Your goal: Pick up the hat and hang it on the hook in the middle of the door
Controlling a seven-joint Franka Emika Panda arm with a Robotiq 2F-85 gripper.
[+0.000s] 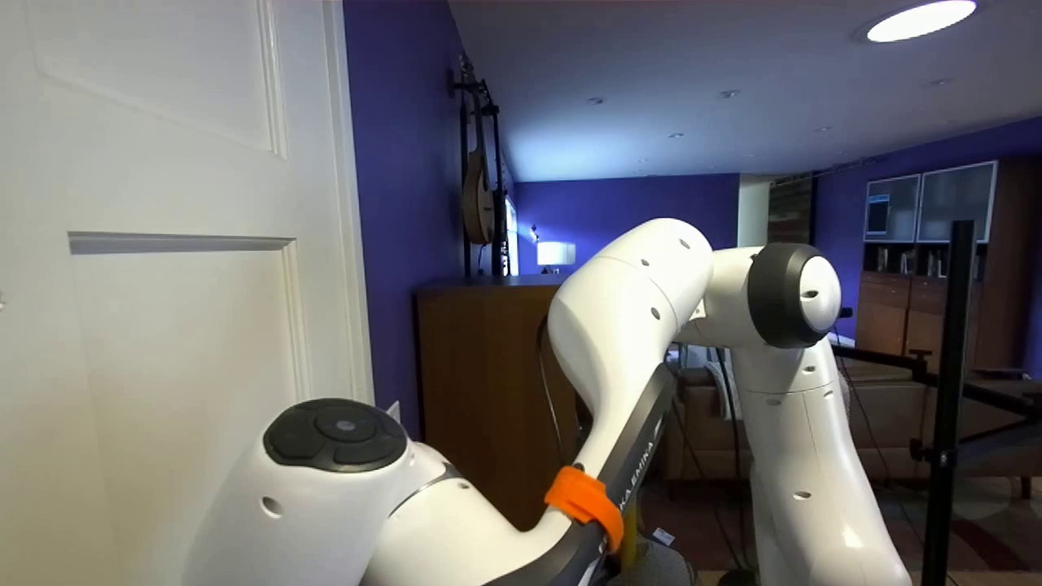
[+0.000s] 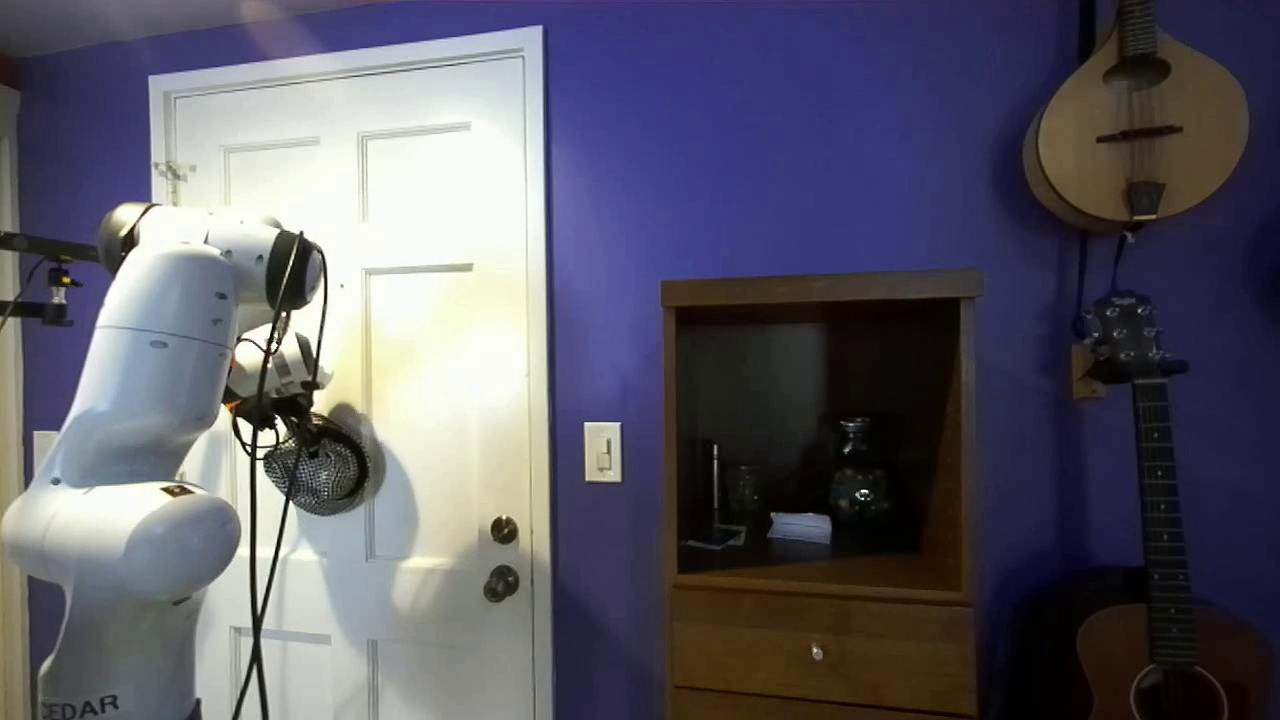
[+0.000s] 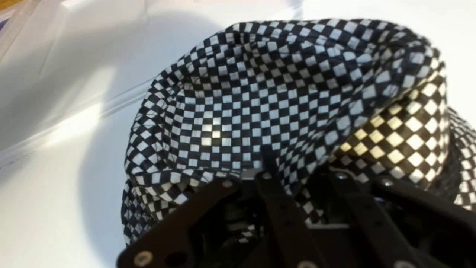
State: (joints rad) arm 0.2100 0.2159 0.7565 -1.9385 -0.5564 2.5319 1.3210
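Note:
The hat [image 2: 318,472] hangs at my gripper [image 2: 298,412] in front of the door [image 2: 430,400] in an exterior view, casting a shadow on it. In the wrist view the black-and-white checked hat [image 3: 238,119] fills the middle, its crown folded inward. My gripper [image 3: 295,169] is opening, with hat fabric between its dark fingers. The fingertips are partly hidden in the fabric. Whether the hat touches the door cannot be told. The door [image 1: 187,366] also shows in an exterior view, where hat and gripper are out of view. I cannot make out the hook clearly.
Black cables [image 2: 258,560] hang beside the arm. Door knobs [image 2: 502,583] are at the door's right edge. A wooden cabinet [image 2: 820,290] stands right of the door, holding a vase [image 2: 858,480]. Guitars hang on the purple wall [image 2: 800,150]. A black stand [image 1: 948,407] is behind the arm.

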